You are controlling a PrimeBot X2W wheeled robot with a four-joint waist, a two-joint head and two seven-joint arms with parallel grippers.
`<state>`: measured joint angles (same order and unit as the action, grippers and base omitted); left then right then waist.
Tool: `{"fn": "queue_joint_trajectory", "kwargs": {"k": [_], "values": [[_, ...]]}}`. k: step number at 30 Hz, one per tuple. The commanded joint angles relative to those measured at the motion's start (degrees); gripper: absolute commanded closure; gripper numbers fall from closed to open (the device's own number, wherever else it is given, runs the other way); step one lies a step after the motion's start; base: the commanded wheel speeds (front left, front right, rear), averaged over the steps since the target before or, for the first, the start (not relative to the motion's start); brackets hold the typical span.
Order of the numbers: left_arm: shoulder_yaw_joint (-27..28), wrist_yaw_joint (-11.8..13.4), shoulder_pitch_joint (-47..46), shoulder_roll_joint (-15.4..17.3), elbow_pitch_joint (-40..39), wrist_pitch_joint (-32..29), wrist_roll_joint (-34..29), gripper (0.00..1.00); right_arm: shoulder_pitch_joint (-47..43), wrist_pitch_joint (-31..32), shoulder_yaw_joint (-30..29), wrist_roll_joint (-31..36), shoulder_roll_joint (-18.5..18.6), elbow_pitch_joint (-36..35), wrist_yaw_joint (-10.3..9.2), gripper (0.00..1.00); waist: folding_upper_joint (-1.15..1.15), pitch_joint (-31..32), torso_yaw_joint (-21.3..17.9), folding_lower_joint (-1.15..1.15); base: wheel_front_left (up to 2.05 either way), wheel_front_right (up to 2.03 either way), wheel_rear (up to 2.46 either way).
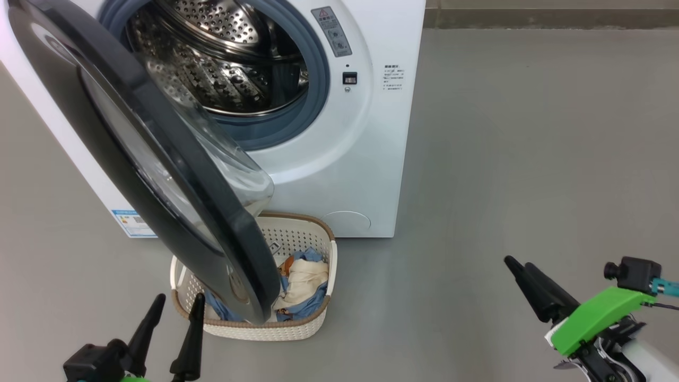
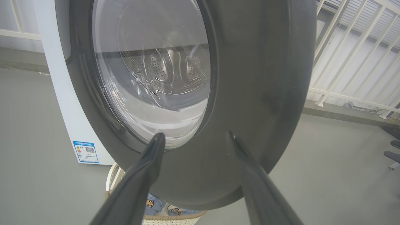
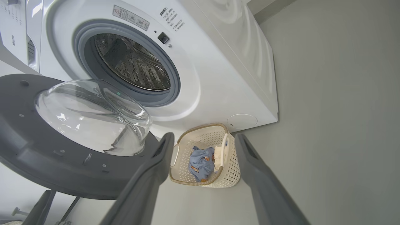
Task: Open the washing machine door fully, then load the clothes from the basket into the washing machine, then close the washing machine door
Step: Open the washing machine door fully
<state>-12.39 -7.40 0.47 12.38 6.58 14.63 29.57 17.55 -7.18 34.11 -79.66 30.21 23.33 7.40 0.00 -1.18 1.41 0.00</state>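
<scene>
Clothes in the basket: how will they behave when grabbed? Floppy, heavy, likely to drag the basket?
Probably floppy: the clothes lie crumpled and folded over each other, so a pinch would likely lift a drooping bundle. Likely light, since they look like small, thin pieces. The basket looks like light perforated plastic, so it may shift if cloth drags on it.

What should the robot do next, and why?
Probably the left gripper should swing the door wider. It stands only half open, hanging over the basket and covering part of the clothes, and the open gripper is near its black rim.
</scene>
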Motion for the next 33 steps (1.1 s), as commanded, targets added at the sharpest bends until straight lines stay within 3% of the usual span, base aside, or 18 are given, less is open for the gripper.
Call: {"fn": "queue_joint_trajectory", "kwargs": {"k": [1,9,21,28,33], "values": [[2.34,-0.09,-1.1,1.28,-1.36,0.37,-0.3,0.0,-0.54,-0.96,0.7,0.9,1.47,-0.85,0.09,0.0,0.0,-0.05,-0.05,0.0,0.0,0.0,0.0],[3.13,-0.09,-1.04,0.91,-1.05,0.37,-0.37,0.0,0.16,-7.7,1.81,8.66,2.23,1.79,0.09,0.0,0.0,-0.24,-0.25,0.0,0.0,0.0,0.0],[3.81,-0.09,-1.31,0.57,-1.42,0.37,-0.71,0.0,-5.54,-7.81,-18.16,35.08,-5.36,-1.62,0.09,0.0,0.0,-0.73,-0.13,0.0,0.0,0.0,0.0],[4.18,-0.09,-1.89,0.48,-1.7,0.37,-0.84,0.0,-8.23,-7.81,-26.99,47.14,-9.86,-5.28,0.09,0.0,0.0,-1.43,0.14,0.0,0.0,0.0,0.0],[4.43,-0.09,-2.12,0.34,-1.58,0.37,-0.76,0.0,-10.05,-7.81,-30.38,51.59,-12.41,-6.8,0.09,0.0,0.0,-1.55,0.31,0.0,0.0,0.0,0.0]]}}
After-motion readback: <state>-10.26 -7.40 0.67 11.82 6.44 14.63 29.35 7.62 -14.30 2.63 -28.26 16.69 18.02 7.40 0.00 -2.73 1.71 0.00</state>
